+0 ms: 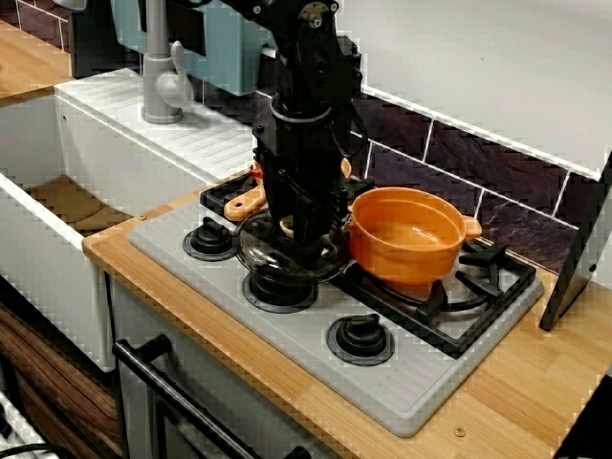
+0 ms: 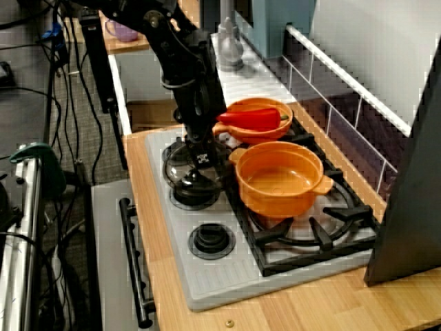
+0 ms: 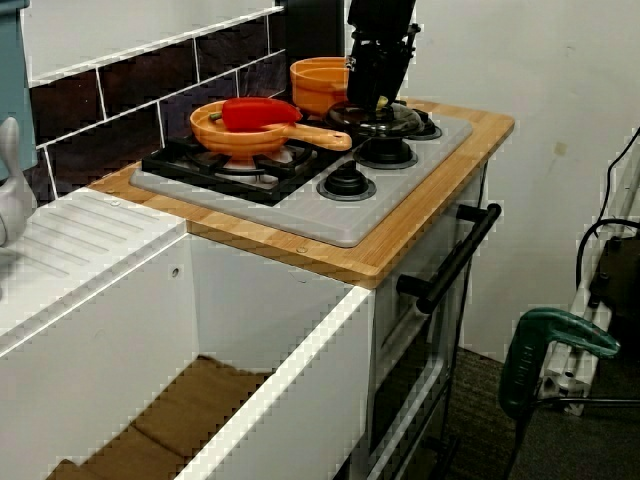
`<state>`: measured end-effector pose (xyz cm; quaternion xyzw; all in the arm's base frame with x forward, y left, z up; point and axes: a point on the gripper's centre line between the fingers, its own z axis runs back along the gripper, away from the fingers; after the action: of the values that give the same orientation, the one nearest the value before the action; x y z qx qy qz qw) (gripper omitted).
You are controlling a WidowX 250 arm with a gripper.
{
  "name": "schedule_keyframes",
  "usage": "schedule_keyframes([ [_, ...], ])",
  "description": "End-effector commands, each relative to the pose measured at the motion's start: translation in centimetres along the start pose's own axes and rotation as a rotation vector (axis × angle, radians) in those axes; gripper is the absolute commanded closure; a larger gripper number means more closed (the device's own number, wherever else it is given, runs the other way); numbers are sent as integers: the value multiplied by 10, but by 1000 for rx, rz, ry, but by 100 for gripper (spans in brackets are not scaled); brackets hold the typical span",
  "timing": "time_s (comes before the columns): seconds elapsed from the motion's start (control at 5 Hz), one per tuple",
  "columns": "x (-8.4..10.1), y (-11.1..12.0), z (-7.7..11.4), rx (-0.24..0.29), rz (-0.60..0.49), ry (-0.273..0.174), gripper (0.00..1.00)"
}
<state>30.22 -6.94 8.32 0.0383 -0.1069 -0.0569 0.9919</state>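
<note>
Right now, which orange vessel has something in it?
The long-handled orange pan: a red pepper lies in it. The two-handled orange pot is empty.

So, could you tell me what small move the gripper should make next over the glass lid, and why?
Probably a short, straight lift. The gripper stands over the glass lid, fingers astride its knob, though whether they clamp it cannot be told. The lid rests on a stove dial close beside the orange pot, so moving sideways might knock the pot.
</note>
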Motion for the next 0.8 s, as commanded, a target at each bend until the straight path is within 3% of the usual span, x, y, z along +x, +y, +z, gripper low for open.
schedule_keyframes([
  [0.0,6,-9,11,-1,-15,-42,100],
  [0.6,12,-12,7,5,-10,-34,100],
])
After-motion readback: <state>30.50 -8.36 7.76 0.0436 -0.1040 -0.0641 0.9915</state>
